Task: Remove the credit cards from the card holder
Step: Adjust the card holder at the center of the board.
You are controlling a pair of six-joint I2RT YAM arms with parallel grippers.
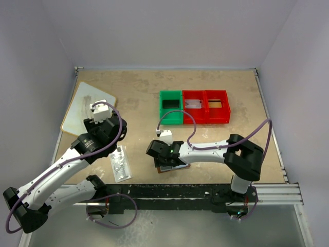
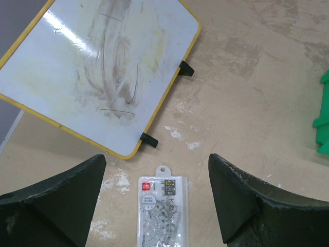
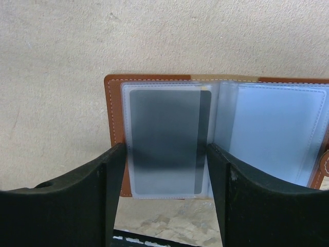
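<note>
Well left of the bins (image 1: 205, 117), a scuffed, yellow-rimmed whiteboard (image 2: 97, 72) lies flat. Also left of the bins but nearer the arms, the left gripper (image 2: 157, 158) hangs on a bent arm, dark fingers spread wide over the top of a clear packet (image 2: 163, 206). Well in front of the bins, the holder (image 3: 114, 118) lies open and flat, long axis crosswise: brown stitched leather with frosted bluish pockets. A dark grey card (image 3: 164, 118) stands lengthwise in its left pocket. The right gripper (image 3: 165, 146) reaches leftward over it, fingers spread either side of that pocket.
</note>
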